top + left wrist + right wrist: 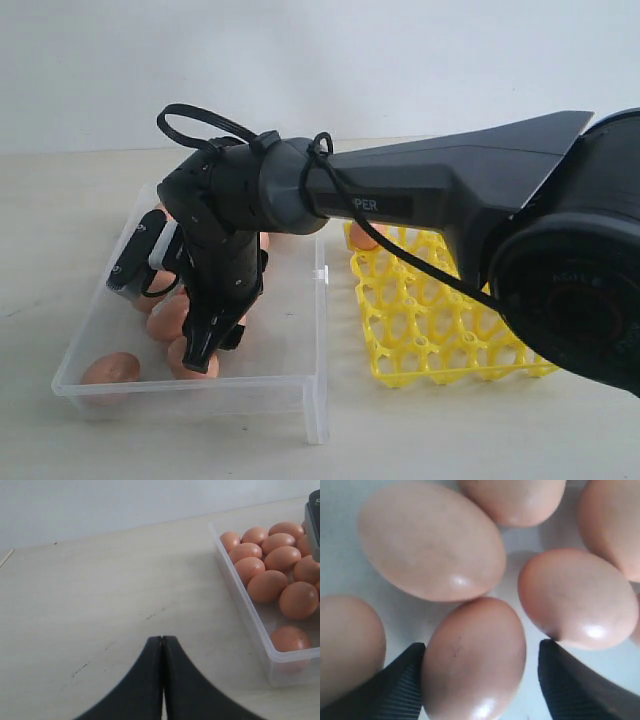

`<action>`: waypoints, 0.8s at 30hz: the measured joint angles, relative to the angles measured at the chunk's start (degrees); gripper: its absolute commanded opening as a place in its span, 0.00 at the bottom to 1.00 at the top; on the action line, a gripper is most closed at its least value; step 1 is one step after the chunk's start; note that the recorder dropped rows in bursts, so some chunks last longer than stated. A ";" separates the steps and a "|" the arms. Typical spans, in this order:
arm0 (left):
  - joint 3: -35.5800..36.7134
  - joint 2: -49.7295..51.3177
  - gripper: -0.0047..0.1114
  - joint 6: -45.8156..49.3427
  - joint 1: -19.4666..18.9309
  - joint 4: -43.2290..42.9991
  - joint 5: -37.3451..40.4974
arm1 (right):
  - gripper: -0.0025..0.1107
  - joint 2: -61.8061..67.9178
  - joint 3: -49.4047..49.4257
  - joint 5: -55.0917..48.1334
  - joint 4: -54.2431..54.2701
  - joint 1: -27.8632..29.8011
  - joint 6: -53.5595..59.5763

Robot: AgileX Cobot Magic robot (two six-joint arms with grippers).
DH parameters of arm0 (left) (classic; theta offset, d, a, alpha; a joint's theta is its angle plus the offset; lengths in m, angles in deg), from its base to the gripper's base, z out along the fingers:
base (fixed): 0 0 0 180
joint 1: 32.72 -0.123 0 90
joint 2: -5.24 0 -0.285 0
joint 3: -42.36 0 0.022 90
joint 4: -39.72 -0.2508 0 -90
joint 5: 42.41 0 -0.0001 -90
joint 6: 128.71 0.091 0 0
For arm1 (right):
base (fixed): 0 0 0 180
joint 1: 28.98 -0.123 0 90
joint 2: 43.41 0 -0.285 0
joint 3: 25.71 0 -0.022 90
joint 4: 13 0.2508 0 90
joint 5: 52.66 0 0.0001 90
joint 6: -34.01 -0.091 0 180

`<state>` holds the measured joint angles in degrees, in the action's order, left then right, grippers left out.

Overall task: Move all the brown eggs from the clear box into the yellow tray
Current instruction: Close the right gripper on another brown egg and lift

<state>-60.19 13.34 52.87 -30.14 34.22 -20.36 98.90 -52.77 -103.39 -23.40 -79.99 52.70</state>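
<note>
A brown egg [475,672] is straddled by the parted right gripper [481,647], at nine o'clock from the yellow tray [440,330]; the left gripper [162,641] is closed

Your right gripper [481,649] stands partly open, with one of the brown eggs [475,665] lying lengthwise between its fingers. The ribbed finger [395,690] is right against that egg's side. The other finger [580,690] stands a little clear of it, its tip at the edge of a neighbouring egg [577,597]. Beyond the tips you see another egg [430,540] lying crosswise, almost touching the one between the fingers. Four more eggs are cut off at the edges of view. Pale box bottom [340,580] shows in the gaps.
</note>
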 measured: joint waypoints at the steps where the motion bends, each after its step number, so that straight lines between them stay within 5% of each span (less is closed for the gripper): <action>1: 0.00 0.00 0.04 0.00 0.00 0.00 0.00 | 0.57 0.00 0.00 0.39 0.00 0.00 -0.18; 15: 0.00 0.00 0.04 0.00 0.00 0.00 0.00 | 0.56 -0.18 0.23 2.78 2.45 0.02 -2.20; 18: 0.00 0.00 0.04 0.00 0.00 0.00 0.00 | 0.41 -0.18 0.23 3.84 3.62 0.02 -4.59; 22: 0.00 0.00 0.04 0.00 0.00 0.00 0.00 | 0.05 -0.18 0.23 4.99 4.39 0.02 -8.28; 24: 0.00 0.00 0.04 0.00 0.00 0.00 0.00 | 0.02 -0.18 0.23 4.99 4.50 0.02 -9.33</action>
<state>-60.19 13.34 52.87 -30.14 34.22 -20.36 98.72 -52.54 -98.40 -18.90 -79.96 43.37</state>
